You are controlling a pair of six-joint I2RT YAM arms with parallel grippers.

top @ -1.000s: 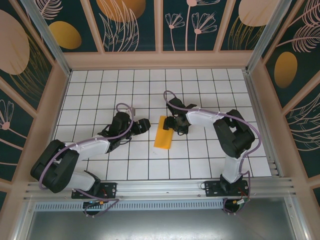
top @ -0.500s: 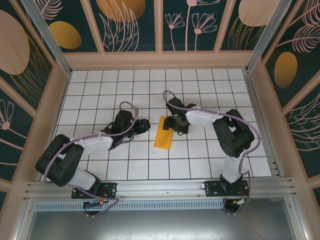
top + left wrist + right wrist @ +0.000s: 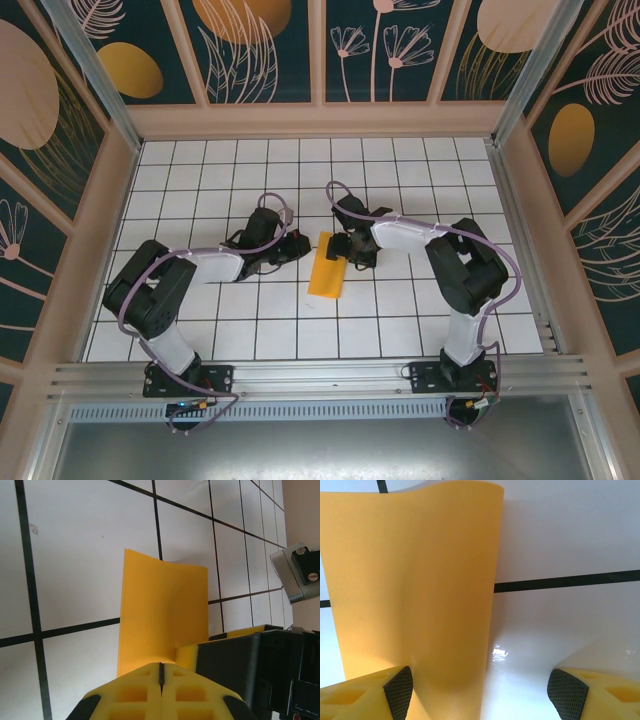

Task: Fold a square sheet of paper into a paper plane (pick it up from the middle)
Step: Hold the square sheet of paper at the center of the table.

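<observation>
Shut left jaws moved closer; right jaws wide; folded paper (image 3: pixel 326 272) runs near-far.

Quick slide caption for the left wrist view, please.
Left claw, shut, at the near edge of the orange-yellow paper on the white grid table.

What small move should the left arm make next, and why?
Probably ease the shut left gripper forward onto the square sheet of paper and press it flat. The sheet lies folded into a strip, one end bowed, and the open right gripper straddles one long edge beside it.
</observation>
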